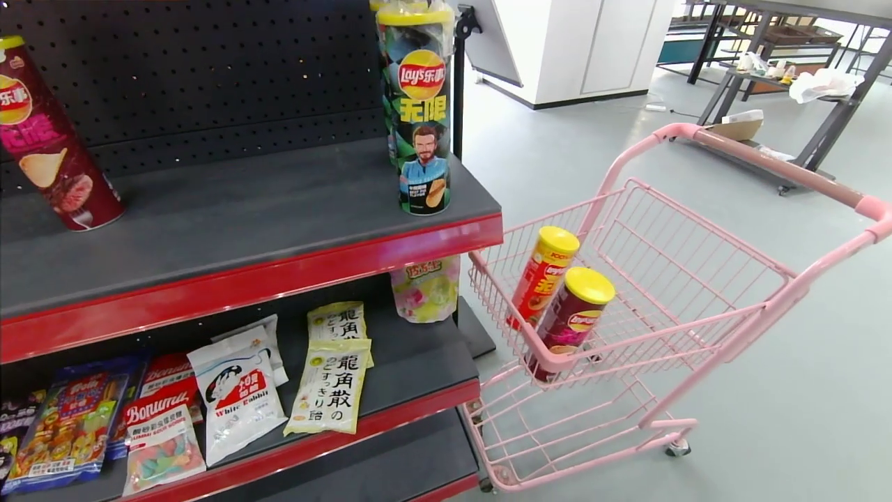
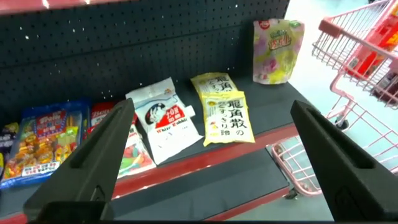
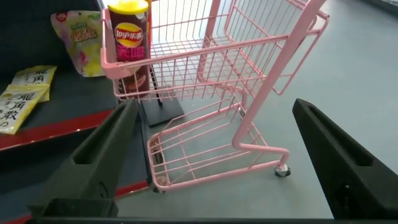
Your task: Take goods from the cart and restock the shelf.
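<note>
A red can and a maroon can lean together in the near corner of the pink cart, centre right in the head view, just beside the shelf on the left. A green can stands at top centre on its upper board. The left gripper and right gripper are spread wide, holding nothing

Cart: glossy pink metal wire; shelf matt; snack bags glossy plastic.

Cans in cart, right of shelf
</note>
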{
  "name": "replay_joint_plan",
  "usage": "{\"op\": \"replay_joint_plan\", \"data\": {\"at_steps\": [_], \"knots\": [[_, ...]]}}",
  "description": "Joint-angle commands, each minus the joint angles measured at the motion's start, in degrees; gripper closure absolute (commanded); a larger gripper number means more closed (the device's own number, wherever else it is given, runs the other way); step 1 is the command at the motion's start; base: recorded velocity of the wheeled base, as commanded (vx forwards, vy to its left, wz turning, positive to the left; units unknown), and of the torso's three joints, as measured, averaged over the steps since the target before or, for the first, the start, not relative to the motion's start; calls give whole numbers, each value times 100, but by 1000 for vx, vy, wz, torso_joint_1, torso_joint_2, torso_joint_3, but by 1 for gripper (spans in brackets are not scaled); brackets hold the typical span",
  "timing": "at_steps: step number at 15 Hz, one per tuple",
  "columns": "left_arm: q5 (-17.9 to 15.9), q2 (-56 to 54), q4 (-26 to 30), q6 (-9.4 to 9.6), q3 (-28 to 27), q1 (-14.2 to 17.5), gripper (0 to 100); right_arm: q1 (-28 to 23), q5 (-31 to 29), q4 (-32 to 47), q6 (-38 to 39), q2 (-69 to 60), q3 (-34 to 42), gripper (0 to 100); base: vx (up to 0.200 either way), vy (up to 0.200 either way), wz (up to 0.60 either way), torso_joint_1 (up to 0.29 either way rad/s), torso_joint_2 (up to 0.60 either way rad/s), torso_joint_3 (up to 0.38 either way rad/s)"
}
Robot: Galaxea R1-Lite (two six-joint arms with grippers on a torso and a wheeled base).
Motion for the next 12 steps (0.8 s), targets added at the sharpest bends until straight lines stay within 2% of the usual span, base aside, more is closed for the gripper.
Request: {"op": "replay_joint_plan", "data": {"at_steps": [1, 6, 7, 8, 9, 10, 11, 12], "knots": [[1, 2, -1, 1, -2, 10, 0, 1, 15, -1, -8, 9, 0, 0, 0, 0, 0, -149, 535, 359], [1, 2, -1, -8, -2, 1, 0, -16, 15, -1, -87, 9, 0, 0, 0, 0, 0, -38, 135, 95], [1, 2, -1, -8, -2, 1, 0, 28, 86, 8, -17, 264, -589, 0, 0, 0, 0, 0, 0, 0], [1, 2, -1, -8, -2, 1, 0, 107, 94, 122, 493, 1696, -1942, 0, 0, 0, 0, 0, 0, 0], [1, 2, -1, -8, -2, 1, 0, 107, 94, 122, 493, 1696, -1942, 0, 0, 0, 0, 0, 0, 0], [1, 2, -1, 1, -2, 1, 0, 265, 420, 122, 1337, 3665, -3507, 0, 0, 0, 0, 0, 0, 0], [1, 2, -1, 1, -2, 1, 0, 546, 789, -10, 827, 4166, -3524, 0, 0, 0, 0, 0, 0, 0], [1, 2, -1, -8, -2, 1, 0, 731, 868, -423, 704, 4772, -3445, 0, 0, 0, 0, 0, 0, 0]]}}
